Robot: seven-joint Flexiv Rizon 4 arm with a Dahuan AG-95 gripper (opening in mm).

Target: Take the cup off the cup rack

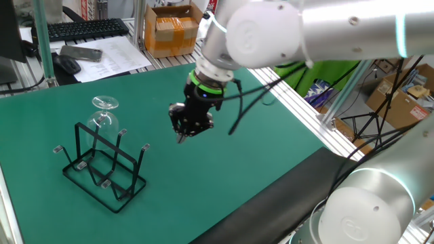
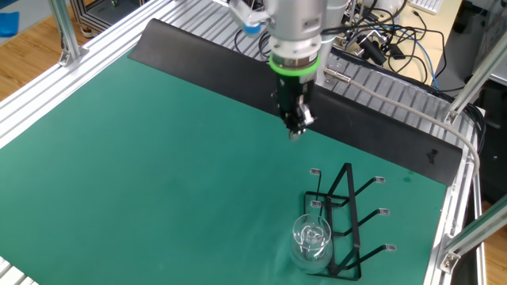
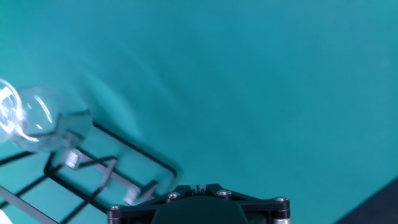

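- In one fixed view we see the wine glass [image 1: 105, 115] hung upside down, foot uppermost, on a prong of the black wire rack [image 1: 105, 168].
- Our hand view shows its bowl and part of its foot [image 3: 38, 118].
- The gripper [image 1: 184, 131] hovers well apart from the glass, nearer mid-mat; the jaws stand shut.
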